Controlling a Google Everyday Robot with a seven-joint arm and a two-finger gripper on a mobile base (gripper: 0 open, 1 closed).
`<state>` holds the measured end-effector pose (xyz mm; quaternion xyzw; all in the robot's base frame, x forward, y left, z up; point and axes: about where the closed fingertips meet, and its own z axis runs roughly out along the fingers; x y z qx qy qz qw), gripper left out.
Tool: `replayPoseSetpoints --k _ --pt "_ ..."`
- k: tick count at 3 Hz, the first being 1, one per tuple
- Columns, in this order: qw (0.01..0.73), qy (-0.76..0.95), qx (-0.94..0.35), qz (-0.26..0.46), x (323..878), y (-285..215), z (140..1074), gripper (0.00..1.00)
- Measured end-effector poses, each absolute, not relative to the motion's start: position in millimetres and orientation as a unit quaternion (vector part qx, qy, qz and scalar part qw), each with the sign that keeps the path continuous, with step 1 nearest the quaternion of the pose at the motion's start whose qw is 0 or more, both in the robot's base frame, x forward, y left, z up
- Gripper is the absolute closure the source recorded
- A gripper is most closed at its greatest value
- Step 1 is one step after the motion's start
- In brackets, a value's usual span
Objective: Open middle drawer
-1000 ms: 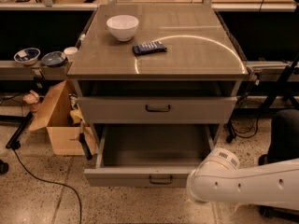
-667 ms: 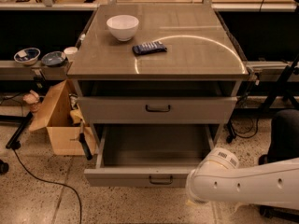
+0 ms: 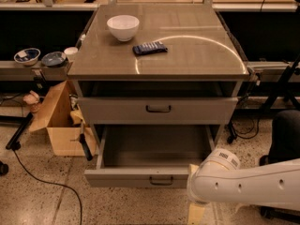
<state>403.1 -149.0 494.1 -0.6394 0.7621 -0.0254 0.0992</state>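
Centrally, the flat grey metal middle drawer (image 3: 187,110), with its slim dark bar handle, sits above a pulled-out lower drawer (image 3: 122,178); the pincer (image 3: 197,213) hangs at bottom edge, grip state unclear.

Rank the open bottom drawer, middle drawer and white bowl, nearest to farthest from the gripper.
Gripper low at right, near the floor.
1. Bottom drawer, pulled out beside it.
2. Middle drawer, just above.
3. White bowl, tabletop's far left.

Overhead light casts a glare arc on the tabletop (image 3: 197,60); jaws dim lower right.
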Motion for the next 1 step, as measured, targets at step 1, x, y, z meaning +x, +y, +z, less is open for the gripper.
replayPoseSetpoints --k 1 --pt "0.099 0.762 -0.639 -0.025 403.1 -149.0 494.1 0.0"
